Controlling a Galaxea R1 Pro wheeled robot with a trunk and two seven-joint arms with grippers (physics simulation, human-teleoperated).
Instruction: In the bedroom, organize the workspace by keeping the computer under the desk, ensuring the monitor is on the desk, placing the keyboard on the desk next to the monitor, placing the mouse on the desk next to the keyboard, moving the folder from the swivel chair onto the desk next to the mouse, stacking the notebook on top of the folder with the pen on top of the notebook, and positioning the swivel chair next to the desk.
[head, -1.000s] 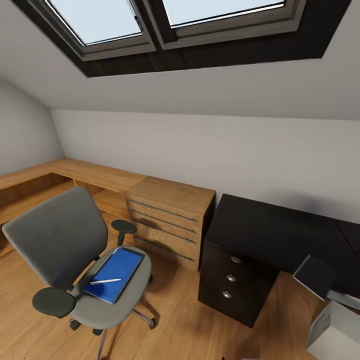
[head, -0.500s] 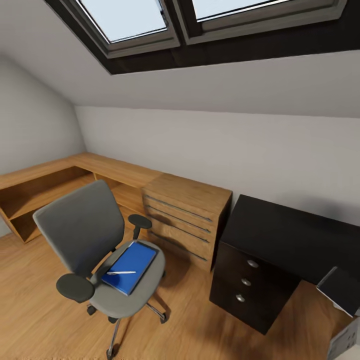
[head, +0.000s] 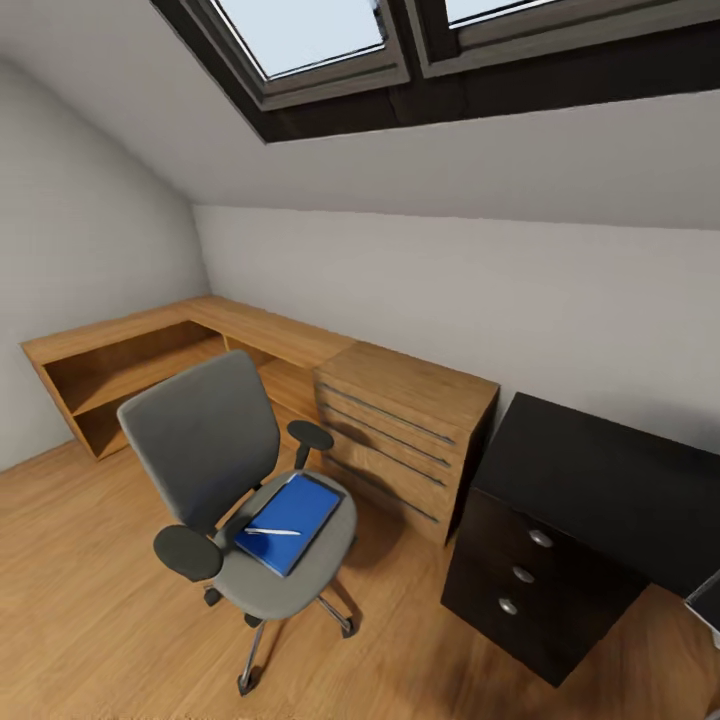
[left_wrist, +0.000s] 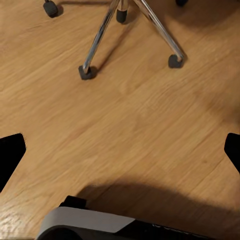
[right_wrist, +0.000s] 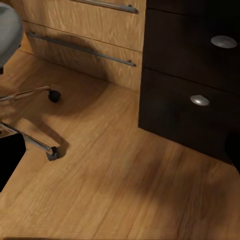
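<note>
- Swinging leftward, my head camera has slid the whole room to the right since a second ago; the chair and furniture only seem to drift, and the white box that showed at the lower right has left the frame.
- The swivel chair (head: 235, 480) stands on the wooden floor (head: 90, 620), well apart from the black desk (head: 600, 480), so it remains to be brought alongside.
- On its seat lies the blue folder (head: 290, 508), with the pen (head: 272, 531) resting across it. Whether a notebook sits there too I cannot tell.
- Between chair and desk stands the wooden drawer chest (head: 405, 430), with the long wooden shelf (head: 150, 345) running along the wall behind.
- My left gripper (left_wrist: 120, 150) points down at the floor near the chair's chrome legs (left_wrist: 130, 30); its fingertips (left_wrist: 10, 152) sit at the frame's edges, spread wide, empty.
- My right gripper (right_wrist: 120, 155) is likewise spread and empty, facing the desk's drawers (right_wrist: 200, 100).
- I judge I am still approaching; the folder comes first.
</note>
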